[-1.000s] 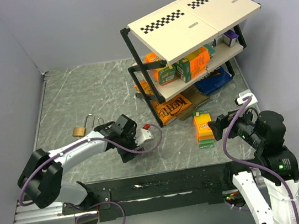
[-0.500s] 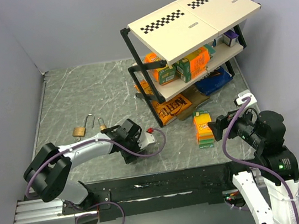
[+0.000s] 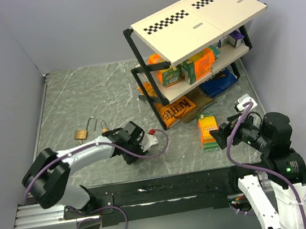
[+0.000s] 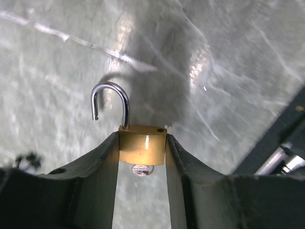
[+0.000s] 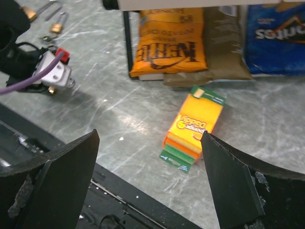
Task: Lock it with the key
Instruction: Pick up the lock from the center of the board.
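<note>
My left gripper point(image 4: 142, 143) is shut on a brass padlock point(image 4: 142, 147), with one finger on each side of its body. The padlock's steel shackle point(image 4: 114, 98) is swung open, and the keyhole end faces away from the camera. The gripper is low over the table in the top view point(image 3: 137, 151). A second brass padlock point(image 3: 80, 134) with an open shackle lies on the table to the left, and a small brass piece point(image 3: 104, 126) lies beside it. I cannot make out a key. My right gripper point(image 5: 150, 138) is open and empty above the table.
A pack of orange and green sponges point(image 5: 193, 126) lies below the right gripper. A black shelf rack point(image 3: 189, 47) with boxes stands at the back right, with a chip bag point(image 5: 169, 40) and a blue bag point(image 5: 276, 33) under it. The black rail point(image 3: 163, 187) runs along the near edge.
My left arm has moved slightly down, still low over the table. My right gripper has moved a little left, towards the sponge pack.
</note>
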Available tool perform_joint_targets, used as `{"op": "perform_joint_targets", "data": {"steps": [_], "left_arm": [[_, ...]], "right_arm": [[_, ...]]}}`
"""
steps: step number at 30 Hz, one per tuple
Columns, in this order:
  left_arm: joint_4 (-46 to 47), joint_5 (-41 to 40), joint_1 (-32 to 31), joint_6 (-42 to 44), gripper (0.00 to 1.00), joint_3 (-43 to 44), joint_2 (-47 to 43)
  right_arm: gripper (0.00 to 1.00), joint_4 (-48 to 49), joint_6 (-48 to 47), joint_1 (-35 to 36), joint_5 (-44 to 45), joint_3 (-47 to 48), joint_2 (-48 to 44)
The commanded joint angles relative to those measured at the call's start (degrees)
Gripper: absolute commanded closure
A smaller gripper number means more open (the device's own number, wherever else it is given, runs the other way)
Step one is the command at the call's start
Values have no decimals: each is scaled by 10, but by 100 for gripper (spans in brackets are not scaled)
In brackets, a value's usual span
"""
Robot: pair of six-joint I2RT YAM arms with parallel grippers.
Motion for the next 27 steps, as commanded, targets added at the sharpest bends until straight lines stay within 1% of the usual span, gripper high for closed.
{"op": "perform_joint_targets", "data": {"steps": [1,3,6,7,9,12,14,15,16,17,19,20,21,23,25,26,27], "left_arm": [[-41,-16,2,-45,94,23,-77],[-51,-12,13,-57,96,39,-115],[-79,19,56,-85,98,68,-161],[-86,33,83,-98,99,76,-172],[-97,66,114,-114,99,100,-206],[-99,116,195,-175,99,130,-245],[-97,142,222,-204,99,141,-260],[-93,163,245,-239,99,150,-274],[-90,176,258,-252,99,153,-281],[-84,188,270,-264,99,155,-293],[-81,213,299,-295,99,162,-303],[-81,218,307,-303,99,166,-311],[-79,229,319,-322,99,172,-314],[-76,241,335,-346,99,179,-323],[-66,269,363,-392,99,183,-328],[-61,280,374,-410,99,177,-332],[-54,290,398,-449,99,173,-334]], "right_arm": [[5,-1,-29,-3,-78,15,13],[6,-22,-54,-3,-95,19,20],[6,-44,-83,-3,-127,31,41],[6,-44,-93,-3,-136,31,48],[6,-37,-95,-3,-162,30,56],[7,-41,-101,-1,-208,33,95],[7,-34,-114,11,-218,35,112],[7,-28,-115,20,-213,39,130],[7,-12,-117,31,-209,40,139],[7,-2,-114,66,-202,42,149],[9,30,-104,117,-152,52,182],[9,41,-101,179,-126,55,193],[9,55,-98,204,-91,61,215],[10,98,-94,268,-63,67,237],[11,136,-83,301,-27,72,270],[11,180,-79,313,-16,76,281],[11,201,-75,347,-1,84,305]]}}
